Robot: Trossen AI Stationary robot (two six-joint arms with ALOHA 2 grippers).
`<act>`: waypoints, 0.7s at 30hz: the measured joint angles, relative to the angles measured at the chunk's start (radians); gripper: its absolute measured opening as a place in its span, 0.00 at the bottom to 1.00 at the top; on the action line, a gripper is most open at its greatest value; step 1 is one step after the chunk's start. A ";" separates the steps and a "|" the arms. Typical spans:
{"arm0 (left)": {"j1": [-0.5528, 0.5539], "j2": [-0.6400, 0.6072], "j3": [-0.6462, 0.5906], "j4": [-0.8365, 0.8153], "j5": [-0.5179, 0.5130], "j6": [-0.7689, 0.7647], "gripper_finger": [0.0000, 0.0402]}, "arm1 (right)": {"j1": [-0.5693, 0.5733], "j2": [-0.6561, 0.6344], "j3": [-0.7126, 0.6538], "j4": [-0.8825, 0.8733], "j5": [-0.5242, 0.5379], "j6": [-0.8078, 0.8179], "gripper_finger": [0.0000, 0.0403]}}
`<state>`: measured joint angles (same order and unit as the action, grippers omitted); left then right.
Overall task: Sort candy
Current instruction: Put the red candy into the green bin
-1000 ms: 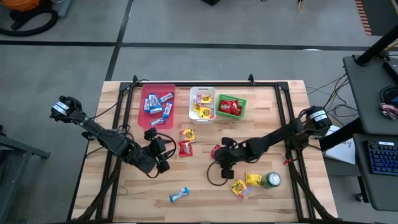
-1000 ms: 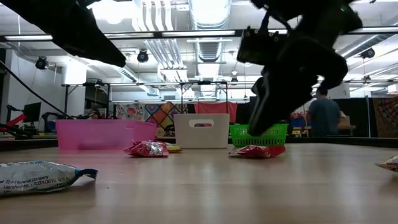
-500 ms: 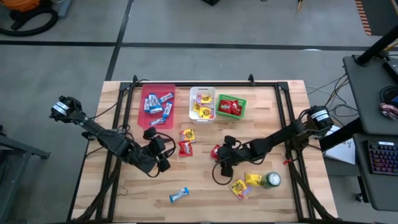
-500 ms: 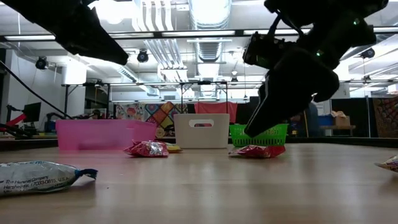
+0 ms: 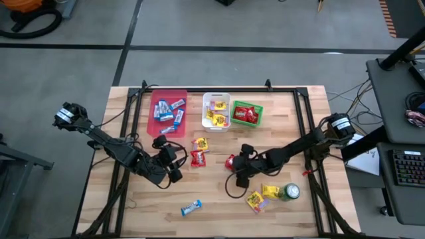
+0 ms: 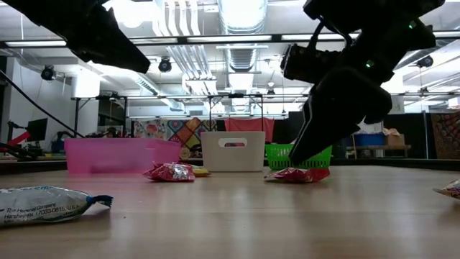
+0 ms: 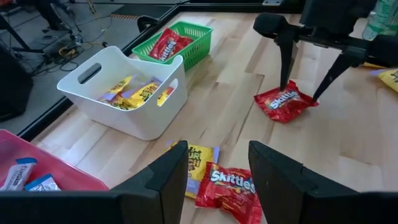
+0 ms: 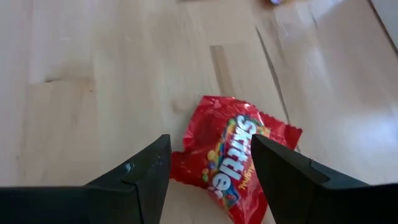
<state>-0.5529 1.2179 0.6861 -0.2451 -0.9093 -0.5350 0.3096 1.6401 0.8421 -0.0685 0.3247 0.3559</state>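
Candy is partly sorted: blue bars in the pink bin, yellow packets in the white bin, red ones in the green basket. More lies loose on the bench.

The step in hand looks like a pick of a red packet lying mid-bench. The right gripper hangs just above it, jaws spread wide to either side, nothing grasped. Next it likely needs to drop, pinch the wrapper and carry it to the green basket.

The left gripper waits above a second red packet and a yellow packet, jaws apart and empty.
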 joint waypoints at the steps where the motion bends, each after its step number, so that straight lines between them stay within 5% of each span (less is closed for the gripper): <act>1: 0.000 0.000 0.000 0.000 0.000 0.000 0.38 | 0.000 0.000 0.000 -0.001 0.002 0.013 0.53; 14: 0.000 0.001 0.000 -0.001 0.000 0.002 0.38 | -0.009 0.073 -0.032 0.027 0.004 0.047 0.52; 21: 0.000 0.001 0.000 0.000 0.001 -0.001 0.38 | -0.009 0.104 -0.031 0.018 0.011 0.040 0.38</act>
<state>-0.5529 1.2190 0.6860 -0.2455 -0.9084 -0.5362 0.3004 1.7443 0.8112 -0.0506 0.3359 0.3958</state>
